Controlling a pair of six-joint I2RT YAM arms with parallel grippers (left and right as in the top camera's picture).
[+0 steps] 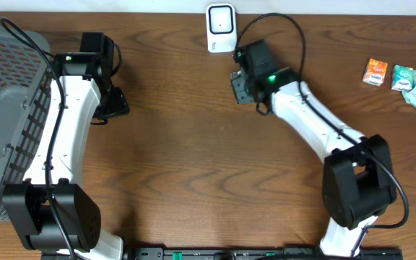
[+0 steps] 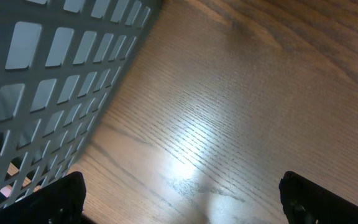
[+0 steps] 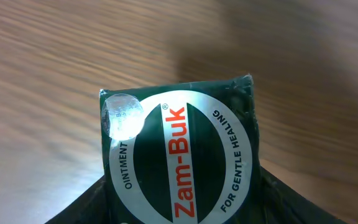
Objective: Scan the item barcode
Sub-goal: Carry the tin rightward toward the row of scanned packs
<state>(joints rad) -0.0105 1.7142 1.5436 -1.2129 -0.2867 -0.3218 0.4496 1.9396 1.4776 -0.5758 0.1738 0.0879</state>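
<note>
Close up in the right wrist view, a dark green box (image 3: 179,155) is shown and its label can be read. "Zam-Buk" is printed in red across the dark centre, with a small ® beside the name. On the silver ring around it, "OINTMENT" is set along one side and "FOR GENTLE HEALING" along the other. A round clear seal (image 3: 122,115) is stuck over the upper left corner; its tiny print cannot be read. The box is clamped by the right gripper (image 3: 182,214), whose dark fingers (image 3: 82,211) are glimpsed low at either side, closed partway around it.

From overhead, the right arm is seen stretched from the near right edge across the table (image 1: 193,144) toward the far middle, with a green light lit at the wrist. The box (image 1: 238,85) is held just right of and below the white scanner (image 1: 221,27), near it but apart. The box is held clear of the wood.

The left arm is laid alongside the grey basket (image 1: 6,108), with the left gripper (image 1: 113,105) beside it. In the left wrist view its fingertips (image 2: 61,199) are seen at the two bottom corners, spread wide over bare wood.

At the far right an orange carton (image 1: 375,72) and pale green packets (image 1: 410,78) are laid; their writing is too small to read.
</note>
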